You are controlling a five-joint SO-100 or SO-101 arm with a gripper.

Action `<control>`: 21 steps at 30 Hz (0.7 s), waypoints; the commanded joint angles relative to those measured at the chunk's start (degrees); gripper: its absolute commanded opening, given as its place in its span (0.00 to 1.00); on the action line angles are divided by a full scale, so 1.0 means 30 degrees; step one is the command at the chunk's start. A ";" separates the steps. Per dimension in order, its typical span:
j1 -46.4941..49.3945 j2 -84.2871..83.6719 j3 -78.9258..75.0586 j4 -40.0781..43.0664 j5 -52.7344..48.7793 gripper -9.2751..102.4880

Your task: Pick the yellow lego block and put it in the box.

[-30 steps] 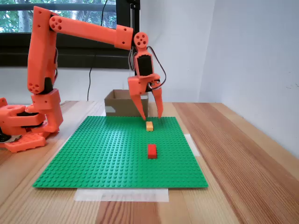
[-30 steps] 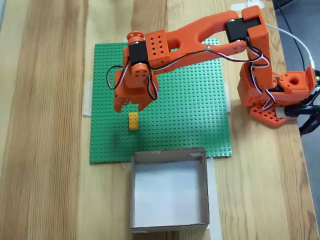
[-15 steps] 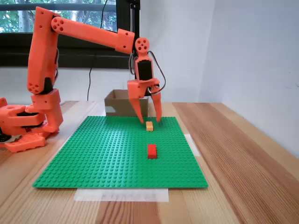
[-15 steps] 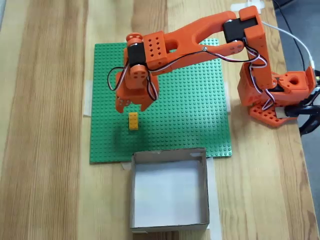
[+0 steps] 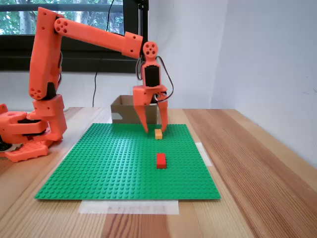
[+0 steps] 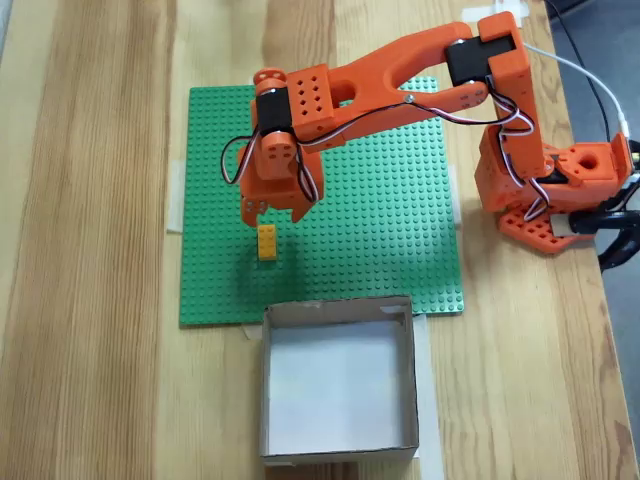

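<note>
Claw of the orange arm points down over the green studded baseplate, its two fingers spread apart and nothing between them. Its tips are low, close to the yellow lego block, which lies flat on the baseplate just beside them; whether a tip touches it, I cannot tell. A red brick lies on the same plate, nearer to the camera. From above, the yellow block is between the claw and the box, which stands on the wooden desk at the plate's edge.
</note>
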 commanded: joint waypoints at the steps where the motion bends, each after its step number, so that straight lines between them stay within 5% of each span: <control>1: -0.0146 0.0293 -0.0088 -0.0059 0.0264 0.27; 21: -0.1143 0.0088 -0.0176 -0.0176 0.1289 0.27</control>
